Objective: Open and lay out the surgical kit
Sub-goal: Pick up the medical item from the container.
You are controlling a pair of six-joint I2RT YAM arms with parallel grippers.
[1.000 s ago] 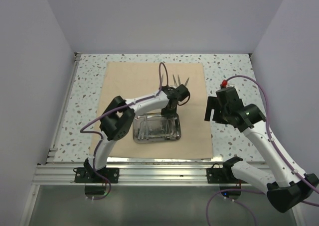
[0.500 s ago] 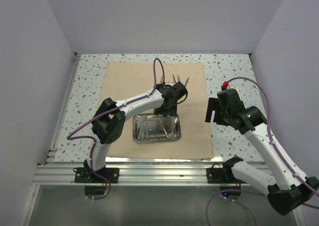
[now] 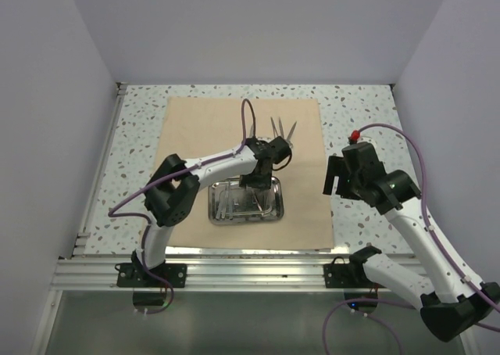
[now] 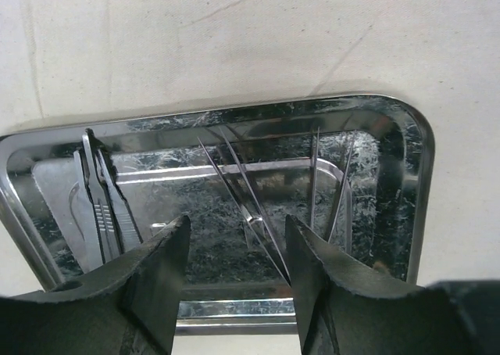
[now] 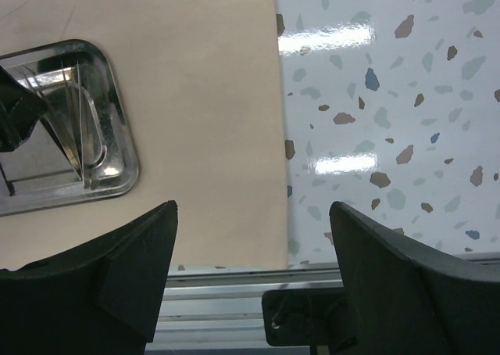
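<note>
A: Position of the cloth wrap [image 3: 203,136]?
B: Spread flat as one sheet on the speckled table [image 3: 367,112].
A: And the steel tray [image 3: 275,213]?
B: On the wrap, close to its near edge, about midway across. Inside, from the left wrist view: slim instruments [image 4: 101,206] along the left wall, long tweezers [image 4: 242,187] slanting through the middle, another thin pair [image 4: 328,183] at the right.
A: Anything outside the tray?
B: At least three pointed instruments [image 3: 290,130] lying on the wrap beyond the tray, toward the far right, tips fanned apart.
A: State of the left gripper [image 3: 255,181]?
B: Low over the inside of the tray. Jaws partly parted, nothing clamped between the black fingers [image 4: 156,269]. Near end of the long tweezers right by the inner edge of one finger. Touching or not, cannot tell.
A: State of the right gripper [image 3: 333,179]?
B: Up off the surface at the wrap's right edge, well apart from the tray. Jaws wide, empty, with cloth, table and aluminium rail [image 5: 219,300] in plain view between them.
</note>
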